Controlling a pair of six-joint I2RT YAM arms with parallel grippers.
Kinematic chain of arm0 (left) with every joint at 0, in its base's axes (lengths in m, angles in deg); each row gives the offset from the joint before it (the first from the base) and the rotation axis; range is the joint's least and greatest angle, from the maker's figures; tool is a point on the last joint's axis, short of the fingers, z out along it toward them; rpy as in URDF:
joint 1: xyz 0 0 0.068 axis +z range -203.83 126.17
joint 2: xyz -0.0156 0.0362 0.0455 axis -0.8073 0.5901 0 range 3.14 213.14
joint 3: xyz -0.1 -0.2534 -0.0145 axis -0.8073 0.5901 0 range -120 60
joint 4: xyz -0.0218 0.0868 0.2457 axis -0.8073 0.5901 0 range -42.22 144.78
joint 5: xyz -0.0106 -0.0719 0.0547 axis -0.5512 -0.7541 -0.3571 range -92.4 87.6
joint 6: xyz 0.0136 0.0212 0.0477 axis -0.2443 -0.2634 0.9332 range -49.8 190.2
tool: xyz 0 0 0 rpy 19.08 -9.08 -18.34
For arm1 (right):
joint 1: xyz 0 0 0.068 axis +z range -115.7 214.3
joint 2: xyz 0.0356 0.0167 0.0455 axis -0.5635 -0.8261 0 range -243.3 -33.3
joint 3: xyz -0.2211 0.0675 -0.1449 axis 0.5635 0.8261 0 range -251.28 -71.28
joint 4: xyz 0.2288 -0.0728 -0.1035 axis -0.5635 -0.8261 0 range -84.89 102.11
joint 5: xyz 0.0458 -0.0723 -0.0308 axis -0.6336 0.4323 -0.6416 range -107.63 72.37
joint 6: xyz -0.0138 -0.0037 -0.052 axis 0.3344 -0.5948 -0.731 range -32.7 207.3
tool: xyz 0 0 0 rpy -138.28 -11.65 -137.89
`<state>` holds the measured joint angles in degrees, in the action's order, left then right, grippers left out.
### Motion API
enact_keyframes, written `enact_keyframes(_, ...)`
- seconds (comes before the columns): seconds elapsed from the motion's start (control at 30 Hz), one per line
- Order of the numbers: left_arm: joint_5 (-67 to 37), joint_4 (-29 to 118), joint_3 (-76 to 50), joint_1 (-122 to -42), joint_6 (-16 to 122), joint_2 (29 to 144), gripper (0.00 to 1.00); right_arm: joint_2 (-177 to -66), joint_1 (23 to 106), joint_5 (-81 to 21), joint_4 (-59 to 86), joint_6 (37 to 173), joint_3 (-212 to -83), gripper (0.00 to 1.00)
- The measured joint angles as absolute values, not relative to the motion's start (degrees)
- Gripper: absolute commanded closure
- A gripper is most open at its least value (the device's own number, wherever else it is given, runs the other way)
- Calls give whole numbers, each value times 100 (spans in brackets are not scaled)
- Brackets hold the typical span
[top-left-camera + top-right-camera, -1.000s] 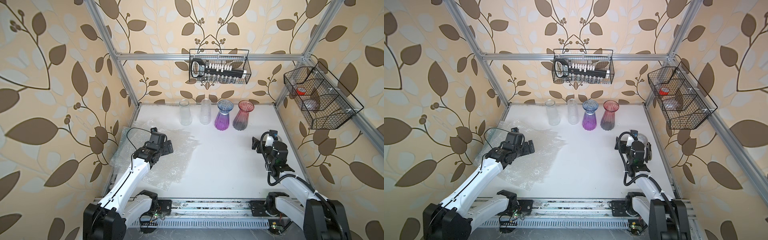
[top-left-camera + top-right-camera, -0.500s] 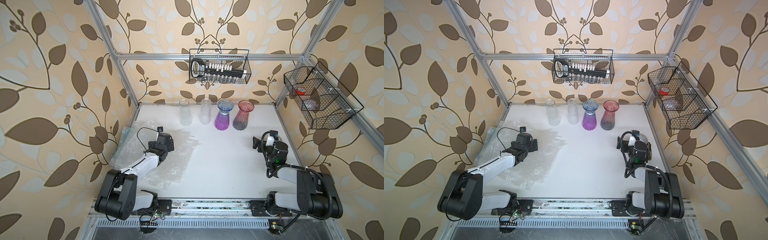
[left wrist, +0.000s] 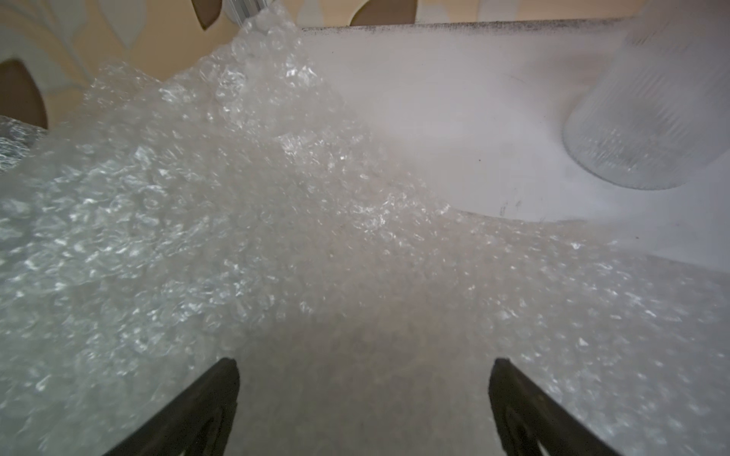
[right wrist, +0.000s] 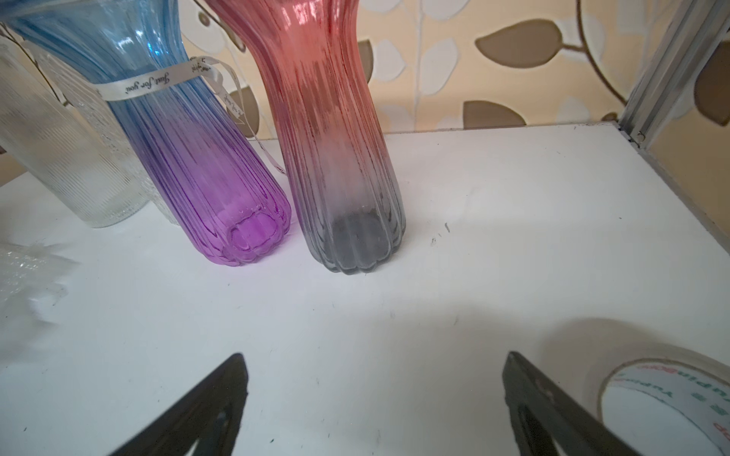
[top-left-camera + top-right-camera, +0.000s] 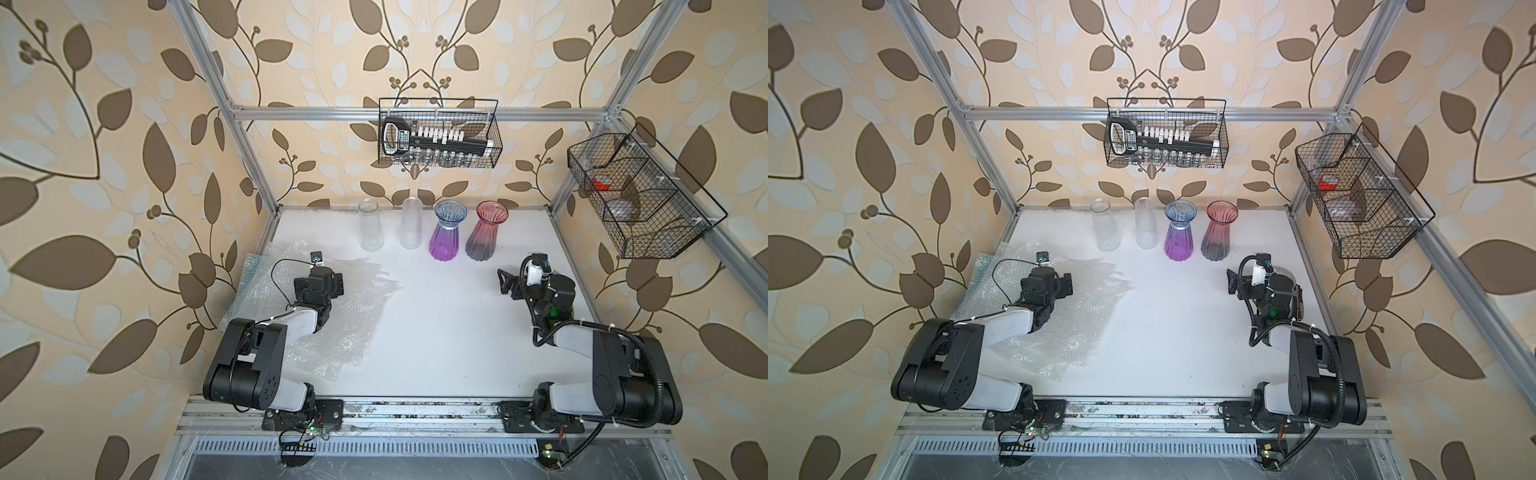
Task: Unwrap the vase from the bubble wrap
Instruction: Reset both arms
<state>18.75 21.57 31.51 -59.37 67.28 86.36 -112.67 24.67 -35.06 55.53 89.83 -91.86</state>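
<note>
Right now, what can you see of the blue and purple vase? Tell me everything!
The blue and purple vase looks like ribbed see-through glass, blue at its flared mouth fading to purple at the base. A pale ribbon with writing is tied round its narrow neck. It stands upright and unwrapped on the white table, in the back row between a clear vase and the red and grey vase. Nothing holds it.

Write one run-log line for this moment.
left claw: open, over bubble wrap | right claw: open, empty | vases: four, bare, upright

The bubble wrap [image 5: 353,328] is crinkly glossy plastic, the table [image 5: 436,332] smooth matt white.
</note>
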Motion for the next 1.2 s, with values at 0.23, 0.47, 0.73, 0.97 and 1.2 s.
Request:
enact_keyframes(0.23, 1600, 1755, 3256, -5826, 6715, 8866, 1, -11125, 2480, -2931, 5631, 9129, -9053, 1)
enact_keyframes(0.47, 1453, 1621, 3258, -5826, 6715, 8866, 1, -11162, 2732, -2616, 5898, 9182, -8993, 1)
enact_keyframes(0.73, 1195, 1407, 3376, -5747, 6719, 8866, 1, -11855, 3156, -1875, 6425, 9173, -8910, 1)
enact_keyframes(0.97, 837, 987, 3695, -5636, 6735, 8992, 1, -11936, 3462, -1303, 6785, 9092, -8860, 1)
enact_keyframes(1.2, 756, 832, 3697, -5636, 6735, 8992, 1, -11936, 3462, -1132, 6888, 9088, -8854, 1)
